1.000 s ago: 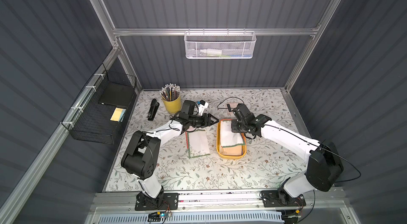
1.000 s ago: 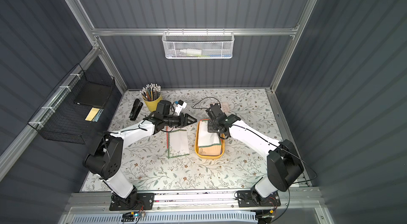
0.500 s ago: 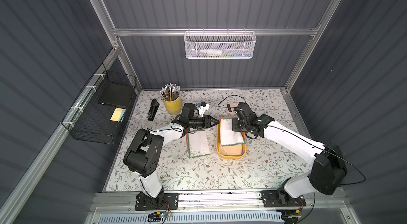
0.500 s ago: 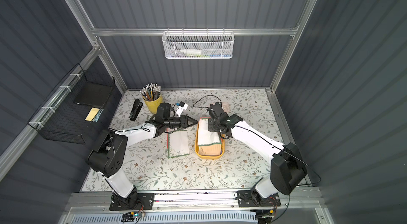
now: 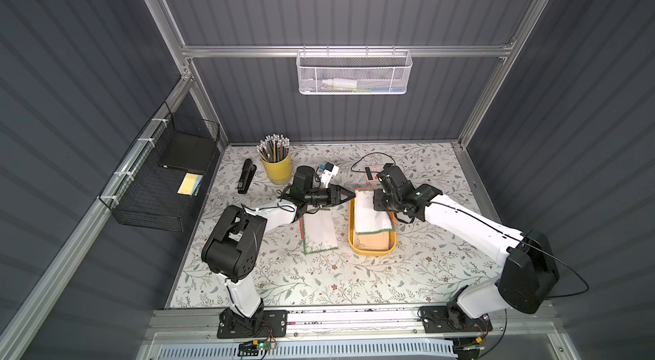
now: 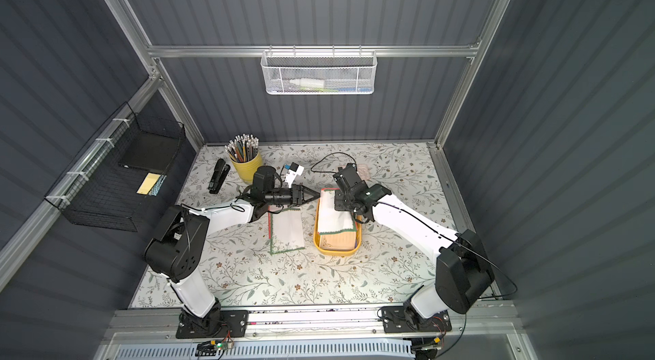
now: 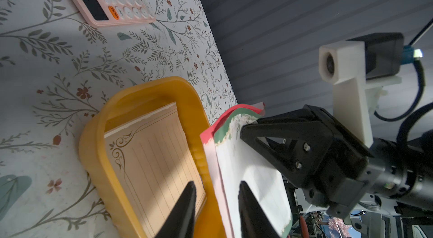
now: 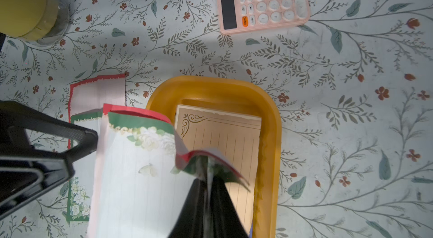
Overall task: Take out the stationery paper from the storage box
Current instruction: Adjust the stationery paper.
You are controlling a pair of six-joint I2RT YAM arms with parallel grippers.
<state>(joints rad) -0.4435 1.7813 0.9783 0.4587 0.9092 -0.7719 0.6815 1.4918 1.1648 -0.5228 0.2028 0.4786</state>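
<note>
In both top views: stationery paper (image 5: 370,214) lifted over storage box (image 5: 370,253), more sheets (image 6: 287,230) laid on desk (image 5: 319,287) beside box. Left wrist: left jaws seen spread, lifted paper's edge between them; tan sheet (image 7: 159,154) shown inside box. Right wrist: right jaws pressed together, pinching lifted paper's edge; pink calculator (image 8: 262,2) seen beyond box.

The raised stationery paper (image 5: 368,216), left gripper (image 5: 351,194) and right gripper (image 8: 207,185) crowd the storage box's (image 5: 372,253) far end; its near end lies open.
</note>
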